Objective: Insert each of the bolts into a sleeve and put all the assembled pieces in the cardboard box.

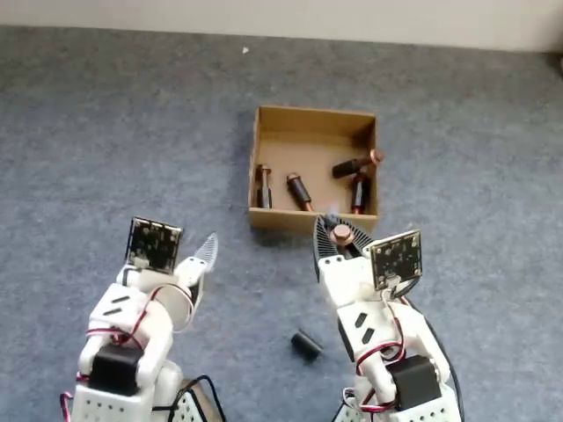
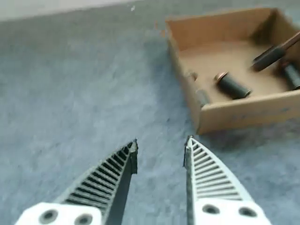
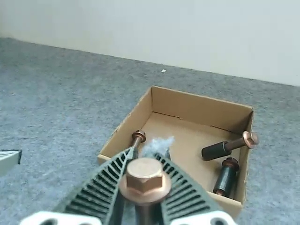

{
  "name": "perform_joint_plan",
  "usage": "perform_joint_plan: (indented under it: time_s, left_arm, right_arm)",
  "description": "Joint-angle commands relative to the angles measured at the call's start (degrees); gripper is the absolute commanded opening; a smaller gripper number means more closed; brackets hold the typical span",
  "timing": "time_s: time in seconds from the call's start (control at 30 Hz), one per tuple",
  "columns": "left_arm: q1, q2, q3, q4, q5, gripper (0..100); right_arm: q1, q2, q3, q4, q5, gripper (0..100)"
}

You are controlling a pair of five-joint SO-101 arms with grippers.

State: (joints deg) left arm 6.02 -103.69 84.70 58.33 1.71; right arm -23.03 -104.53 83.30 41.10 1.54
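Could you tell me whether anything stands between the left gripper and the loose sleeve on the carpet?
Nothing visible does: bare carpet lies between the open left gripper and the sleeve. The right arm, gripping a bolt, stands close beside the sleeve.

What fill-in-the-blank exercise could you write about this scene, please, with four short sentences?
1. The right gripper is shut on a copper-headed ____.
2. Inside the cardboard box lie ____ assembled pieces.
3. The black piece lying loose outside the box is an empty ____.
4. The left gripper is ____ and holds nothing.

Missing words: bolt; four; sleeve; open.
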Motion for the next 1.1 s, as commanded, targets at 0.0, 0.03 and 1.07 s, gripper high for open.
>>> perform_joint_plan:
  time_s: [0.0, 0.03, 1.07]
  left_arm:
    - [-5.8, -0.6, 5.1, 0.1, -0.4, 19]
    - [-6.6, -0.6, 6.5, 0.1, -0.4, 19]
    - [-26.2, -0.5, 5.8, -1.2, -0.4, 19]
  right_arm:
    - [0.3, -0.7, -2.2, 5.0, 2.0, 0.5]
    - [0.0, -0.7, -3.0, 5.9, 2.3, 0.6]
    - [-24.0, 53.5, -23.7, -8.7, 5.0, 0.7]
